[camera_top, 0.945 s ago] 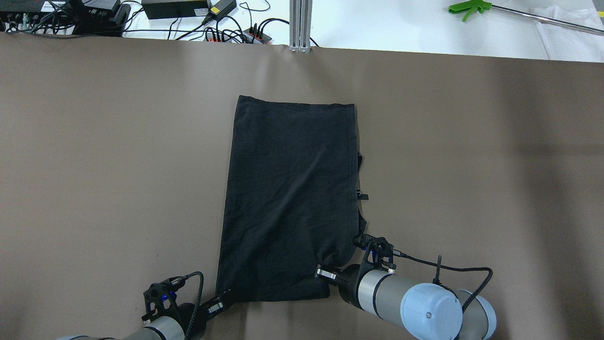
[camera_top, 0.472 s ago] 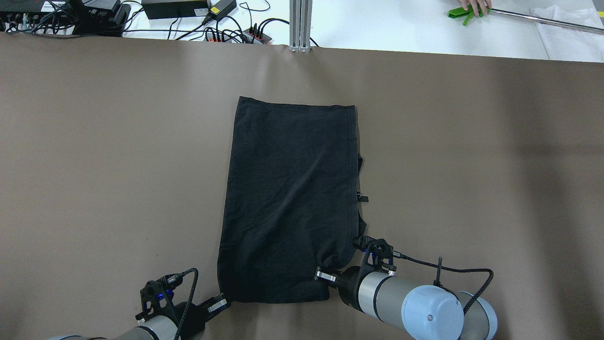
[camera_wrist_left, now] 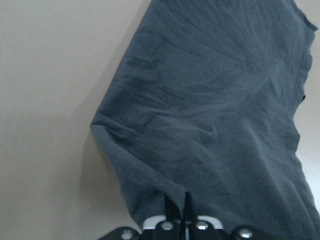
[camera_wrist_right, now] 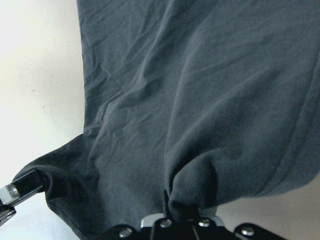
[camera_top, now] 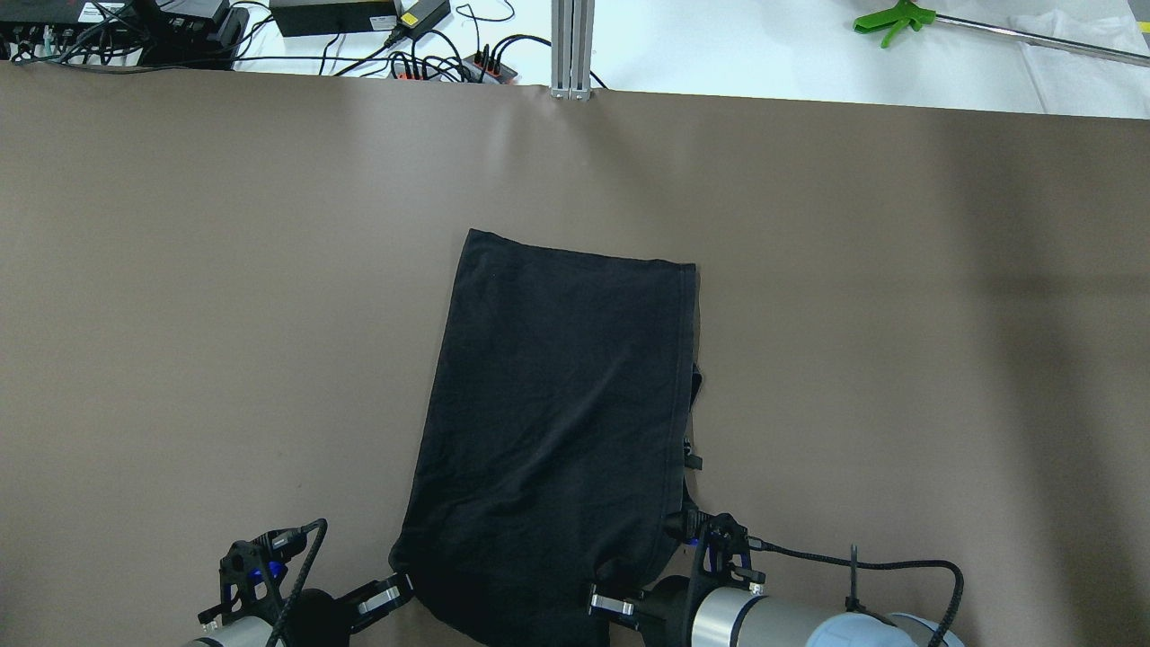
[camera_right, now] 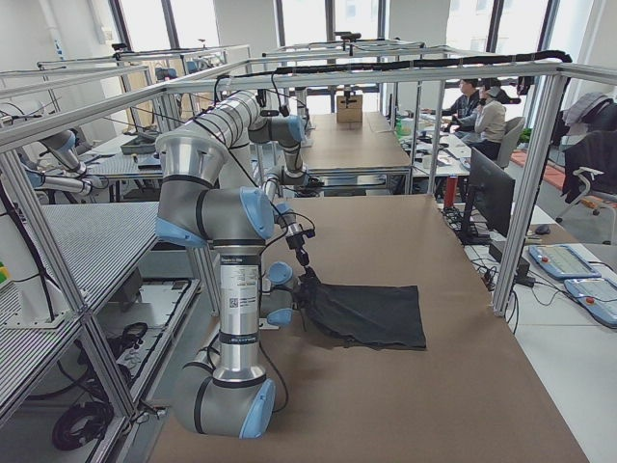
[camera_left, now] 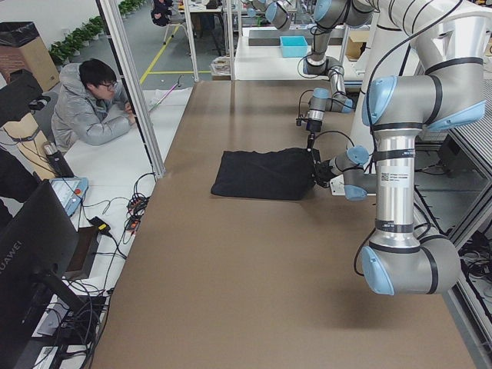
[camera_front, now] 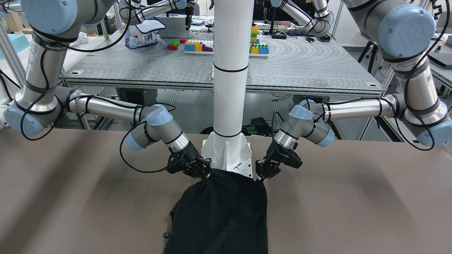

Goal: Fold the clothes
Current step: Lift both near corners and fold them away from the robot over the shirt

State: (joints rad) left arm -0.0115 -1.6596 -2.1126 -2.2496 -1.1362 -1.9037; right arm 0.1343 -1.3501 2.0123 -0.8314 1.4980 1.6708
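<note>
1. The left gripper [camera_top: 395,590] sits low at the near edge of the brown table [camera_top: 180,270]. Its jaws are pressed together, pinching the near-left corner of the garment.
2. The plain black, thin fabric garment [camera_top: 557,422], roughly rectangular with a hemmed right side, lies mid-table. Its far end rests flat on the table and its near end is raised at the two pinched corners.
3. The right gripper [camera_top: 604,600] is just beside the near-right corner. Its jaws are clamped on a bunched fold of the fabric there.
4. On the grey ribbed table [camera_front: 317,63] behind the robot stands a blue-and-white patterned bag [camera_front: 141,33]; what is in it cannot be told. Coloured toy blocks [camera_front: 197,45] sit right of it.
</note>
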